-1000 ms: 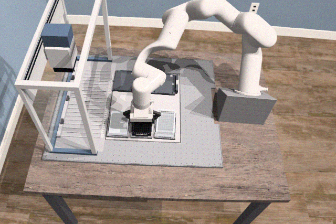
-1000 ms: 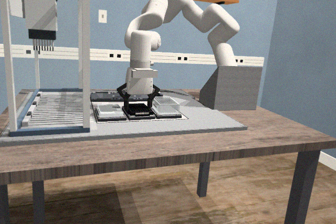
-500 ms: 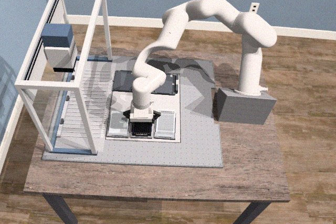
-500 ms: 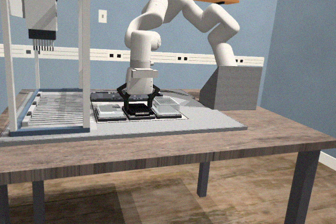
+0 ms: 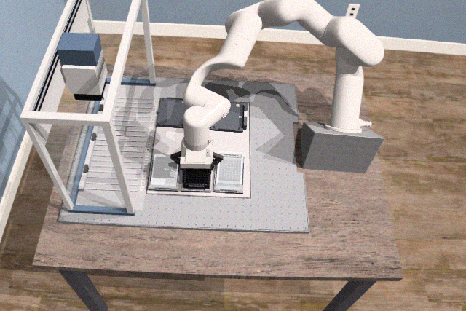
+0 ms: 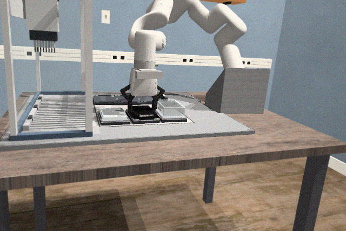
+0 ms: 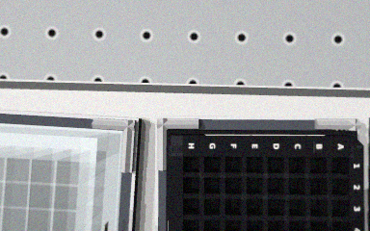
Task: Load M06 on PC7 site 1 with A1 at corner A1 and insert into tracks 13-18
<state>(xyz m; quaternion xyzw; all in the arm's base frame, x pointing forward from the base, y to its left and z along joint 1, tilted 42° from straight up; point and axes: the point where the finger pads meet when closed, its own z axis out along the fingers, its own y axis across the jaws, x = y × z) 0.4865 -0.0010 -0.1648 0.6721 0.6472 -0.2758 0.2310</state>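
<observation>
The black 96-well plate M06 sits in the middle nest S2 of the row of three. My gripper points straight down over it and is shut on its two long sides; it also shows in the exterior view. In the wrist view M06 shows column letters H to A, with A1 at its upper right corner. The clear deep-well block M09 stands in the nest on the base side, and it also shows in the wrist view. The 384-well plate M60 lies in the nest on the rail side. The dark carrier PC7 lies on the apron behind my arm, partly hidden.
The loading rails run under a white frame at the left, with a pipetting head hanging inside it. The arm's grey base block stands at the right. The nests sit on a perforated grey plate.
</observation>
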